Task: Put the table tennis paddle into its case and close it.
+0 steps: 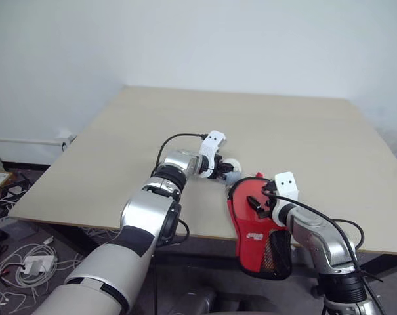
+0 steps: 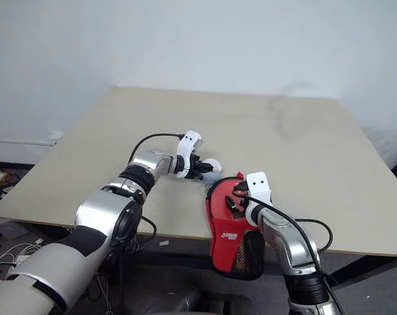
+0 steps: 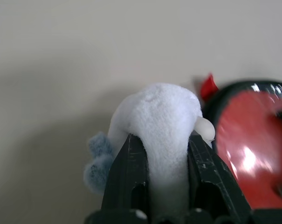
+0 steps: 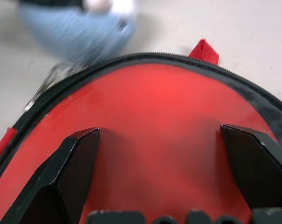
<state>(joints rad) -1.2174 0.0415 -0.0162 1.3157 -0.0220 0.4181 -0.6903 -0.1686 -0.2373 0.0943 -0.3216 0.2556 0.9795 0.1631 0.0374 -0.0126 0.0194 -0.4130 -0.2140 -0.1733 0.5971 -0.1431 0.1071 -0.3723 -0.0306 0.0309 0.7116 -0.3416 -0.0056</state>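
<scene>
So the case [image 1: 254, 226] lies at the near edge of the desk [image 1: 303, 131], toward its right side, red face up, with its mesh-pocket end hanging off past the edge. The right gripper [image 4: 161, 158] sits over the red face with its fingers [image 4: 73, 158] spread wide, not clamped on anything. Just beside the case's rounded end, on the side away from the edge, there's a soft white lump [image 3: 161, 126] with a bit of bluish fluff, and the left gripper [image 3: 166, 163] is squeezed onto it from both sides. Cables and a power strip [image 1: 34, 264] litter the floor to the left of the desk.
</scene>
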